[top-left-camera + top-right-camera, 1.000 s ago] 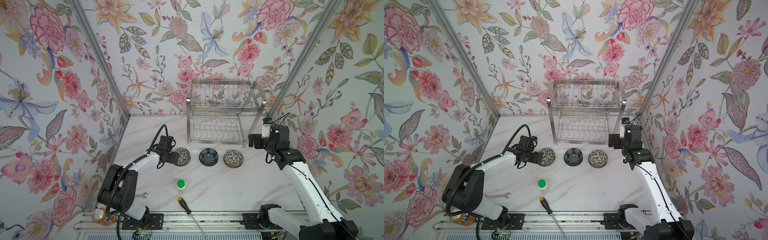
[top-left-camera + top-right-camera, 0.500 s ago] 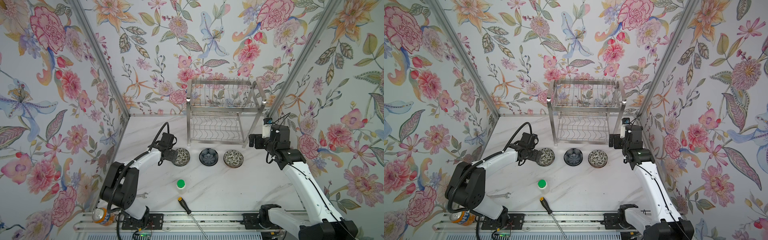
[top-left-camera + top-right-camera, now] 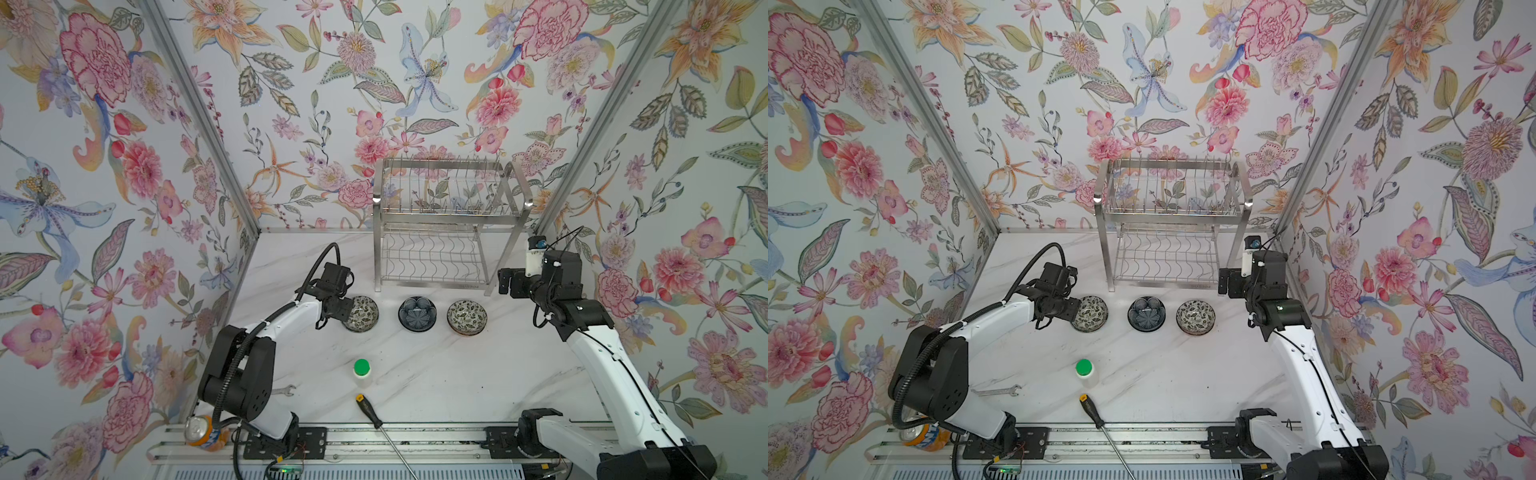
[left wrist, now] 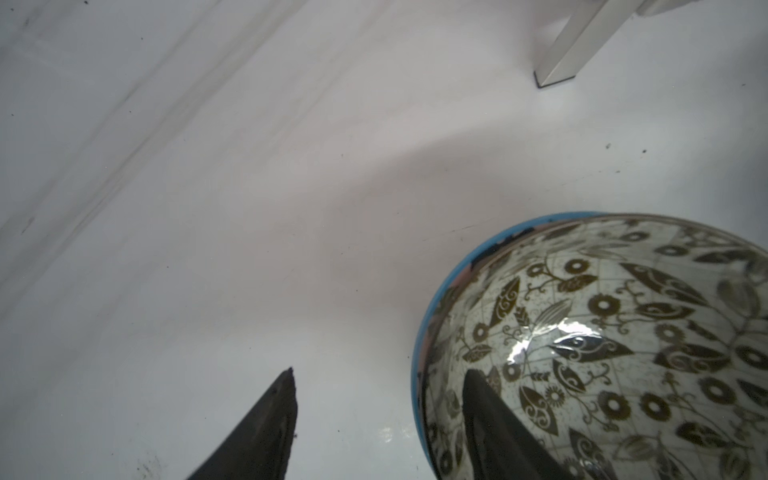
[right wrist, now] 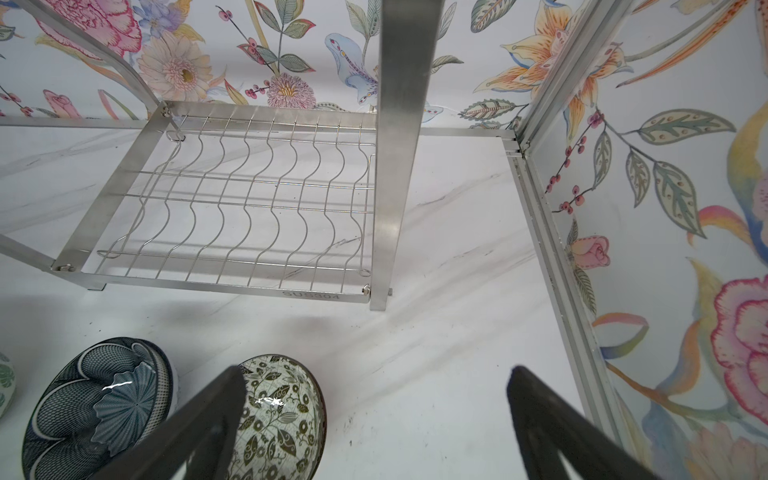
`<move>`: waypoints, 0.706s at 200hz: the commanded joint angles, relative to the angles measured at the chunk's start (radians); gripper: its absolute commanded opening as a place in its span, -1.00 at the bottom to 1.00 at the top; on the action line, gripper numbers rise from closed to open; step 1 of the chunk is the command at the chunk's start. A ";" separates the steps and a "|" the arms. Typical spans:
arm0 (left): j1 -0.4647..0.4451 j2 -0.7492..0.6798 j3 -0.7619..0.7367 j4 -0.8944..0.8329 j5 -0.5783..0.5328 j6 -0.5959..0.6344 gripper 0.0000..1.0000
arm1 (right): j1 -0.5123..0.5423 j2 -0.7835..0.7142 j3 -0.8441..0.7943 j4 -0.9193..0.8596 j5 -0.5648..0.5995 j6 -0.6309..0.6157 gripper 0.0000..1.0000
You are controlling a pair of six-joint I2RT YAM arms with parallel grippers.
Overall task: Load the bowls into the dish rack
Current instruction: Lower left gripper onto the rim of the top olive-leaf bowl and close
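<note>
Straddling pincer (left): the left pincer (image 4: 379, 376) stands partly open across the rim of the left bowl (image 4: 602, 353); it has no grip on the bowl.
Left fingers: one finger (image 4: 490, 415) reaches inside the bowl over the patterned surface. The other finger (image 4: 270, 415) is outside, low over the table (image 4: 249, 208), with a clear gap to the bowl's wall.
Left pincer position: in both top views it sits at the left edge of the left bowl (image 3: 362, 312).
Right pincer: the right pincer (image 5: 374, 372) is wide open and holds nothing.
Right pincer position: it hangs above the table, near the right front leg of the dish rack (image 5: 386, 166), to the right of the right bowl (image 5: 278, 415) and apart from it.
Bowls: three stand in a row on the table, open side up and apart from one another.
Bowl patterns: the left bowl is black-and-white floral with a blue rim. The middle bowl (image 3: 417, 313) is dark navy petal. The right bowl (image 3: 467, 316) is black-and-white floral.
Dish rack: the dish rack (image 3: 436, 215) stands at the back of the table, just behind the row of bowls and not touching them.
Other items: a bottle (image 3: 361, 372) with a green cap, a screwdriver (image 3: 368, 409), a wrench (image 3: 286, 390) and a can (image 3: 199, 430) lie toward the front edge.
</note>
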 commanded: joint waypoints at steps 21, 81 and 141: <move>-0.013 -0.016 0.024 -0.011 0.061 -0.014 0.08 | -0.008 -0.027 -0.018 0.009 -0.012 0.014 0.99; -0.019 -0.012 0.018 -0.007 0.081 -0.025 -0.41 | -0.009 -0.038 -0.021 0.011 -0.018 0.016 0.99; -0.021 0.024 -0.011 0.006 0.071 -0.030 -0.55 | -0.010 -0.041 -0.026 0.014 -0.020 0.017 0.99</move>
